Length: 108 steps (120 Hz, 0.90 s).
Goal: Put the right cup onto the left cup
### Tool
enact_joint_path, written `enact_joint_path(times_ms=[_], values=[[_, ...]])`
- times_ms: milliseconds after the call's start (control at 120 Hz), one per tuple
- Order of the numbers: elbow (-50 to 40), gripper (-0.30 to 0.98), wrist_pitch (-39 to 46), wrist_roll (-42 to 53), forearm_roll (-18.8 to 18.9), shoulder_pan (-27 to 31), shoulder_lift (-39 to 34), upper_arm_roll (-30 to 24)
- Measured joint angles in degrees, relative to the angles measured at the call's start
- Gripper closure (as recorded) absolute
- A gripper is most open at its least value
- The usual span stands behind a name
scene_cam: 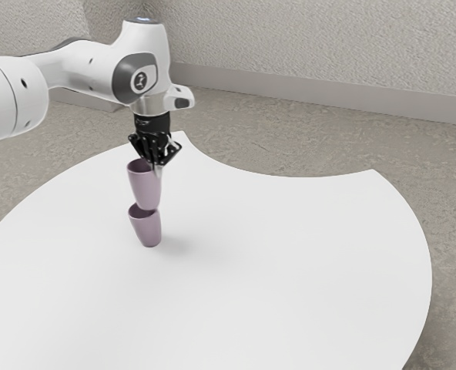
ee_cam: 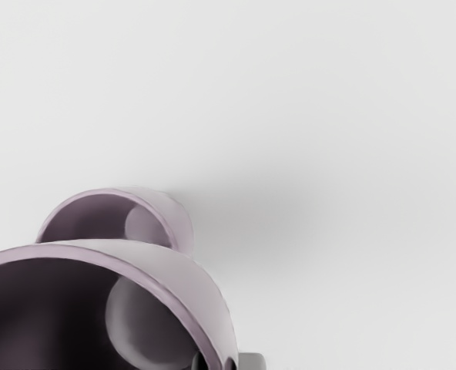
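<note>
My gripper (scene_cam: pixel 159 163) is over the table, shut on the wall of the upper purple cup (scene_cam: pixel 144 186) at its rim. That cup hangs upright, its base at the height of the lower cup's mouth. The lower purple cup (scene_cam: pixel 146 227) stands on the table, directly beneath it in the exterior view. In the wrist view the held cup (ee_cam: pixel 212 289) is large and near, and overlaps part of the other cup (ee_cam: pixel 180 220) farther below. Whether the held cup's base touches the lower cup's rim, I cannot tell.
The white round-edged table (scene_cam: pixel 290 254) has a curved cut-out along its far side. Behind it are the grey floor (scene_cam: pixel 305 139) and a textured wall (scene_cam: pixel 328 46). A soft shadow lies on the tabletop beside the lower cup.
</note>
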Motion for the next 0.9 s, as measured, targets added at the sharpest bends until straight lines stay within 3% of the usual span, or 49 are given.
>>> enact_joint_path(times_ms=[900], values=[[2.66,0.79,-0.2,-0.34,0.64,1.85,5.7,1.03]])
